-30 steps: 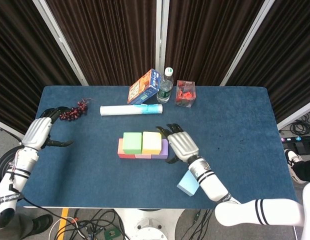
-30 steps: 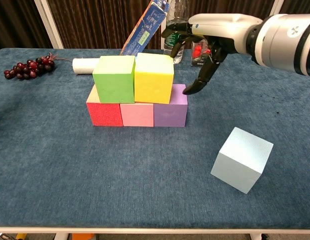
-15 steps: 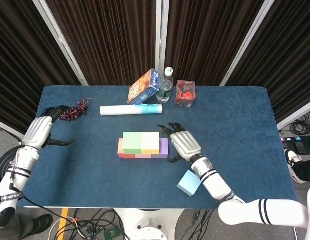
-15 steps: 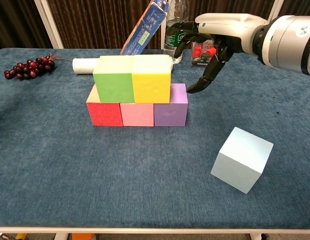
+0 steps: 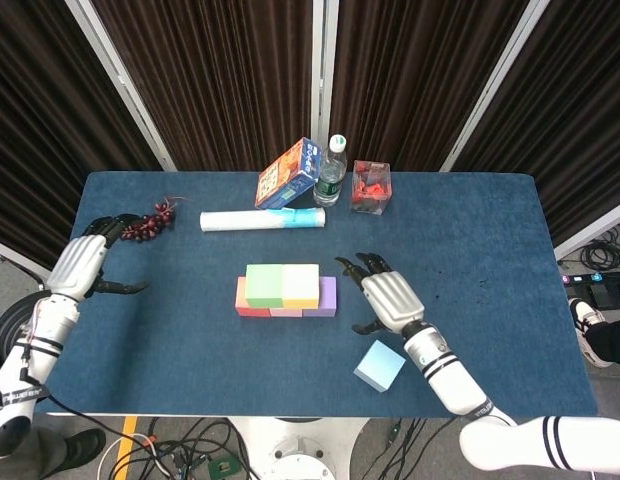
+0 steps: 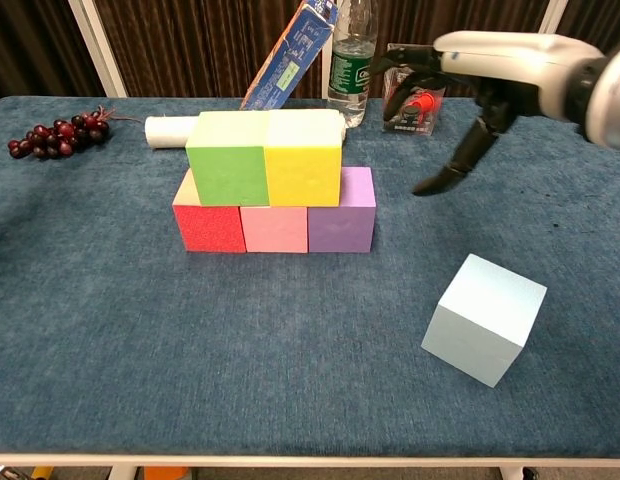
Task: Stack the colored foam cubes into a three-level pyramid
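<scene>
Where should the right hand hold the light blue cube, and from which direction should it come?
Probably from above: the light blue cube sits alone on the table, turned corner-forward, all its sides free. The right hand is open and could close across two opposite upright faces, turned to match the cube's rotation.

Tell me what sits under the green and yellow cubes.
The green cube and yellow cube rest on a row of red cube, pink cube and purple cube. The table behind that row is visible from the head view.
</scene>
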Motion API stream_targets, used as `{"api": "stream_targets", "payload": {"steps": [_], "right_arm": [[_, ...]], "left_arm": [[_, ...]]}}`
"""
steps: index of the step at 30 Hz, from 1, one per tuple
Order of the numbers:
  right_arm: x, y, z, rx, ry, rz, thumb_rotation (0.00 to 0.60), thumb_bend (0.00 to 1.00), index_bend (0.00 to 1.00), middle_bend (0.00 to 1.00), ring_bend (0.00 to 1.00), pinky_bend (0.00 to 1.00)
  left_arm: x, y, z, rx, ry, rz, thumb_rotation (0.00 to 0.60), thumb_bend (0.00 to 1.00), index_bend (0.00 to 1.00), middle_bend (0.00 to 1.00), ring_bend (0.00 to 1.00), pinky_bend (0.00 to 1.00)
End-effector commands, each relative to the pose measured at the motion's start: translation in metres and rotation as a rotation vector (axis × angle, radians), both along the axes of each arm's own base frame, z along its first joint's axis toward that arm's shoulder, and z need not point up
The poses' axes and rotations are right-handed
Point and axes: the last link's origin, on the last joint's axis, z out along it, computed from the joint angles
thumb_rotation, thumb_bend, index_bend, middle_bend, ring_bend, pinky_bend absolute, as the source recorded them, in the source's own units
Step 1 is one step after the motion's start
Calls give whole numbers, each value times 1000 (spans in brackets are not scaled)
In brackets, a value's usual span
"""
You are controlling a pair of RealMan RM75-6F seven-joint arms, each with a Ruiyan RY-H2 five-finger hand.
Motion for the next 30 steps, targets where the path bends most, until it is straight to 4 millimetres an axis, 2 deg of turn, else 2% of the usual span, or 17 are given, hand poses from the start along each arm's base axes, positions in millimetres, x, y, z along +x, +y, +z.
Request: {"api": "stream_targets", "payload": {"steps": [1, 6, 11, 18, 30], "right_arm": [[-24, 22, 14, -11, 23, 25, 600, 61, 0, 228, 0, 0], [-50, 41, 31, -21, 97, 112, 600, 71, 4, 243, 0, 0], [-66, 51, 38, -13, 247, 282, 600, 73, 42, 263, 0, 0], [-77, 49, 27, 31, 406, 419, 600, 23, 57, 234, 0, 0], [-82, 56, 9, 57, 439, 500, 600, 10, 45, 194, 0, 0]], "left_arm": [[0, 0, 1, 0, 2, 0, 600, 62, 166, 121, 159, 86], [2, -1, 5, 6, 2, 0, 600, 62, 166, 121, 159, 86], [4, -3, 7, 12, 1, 0, 600, 61, 166, 121, 159, 86], [8, -4, 10, 7, -10, 6, 600, 62, 166, 121, 159, 86], [5, -8, 10, 0, -26, 13, 600, 61, 166, 121, 159, 86]]}}
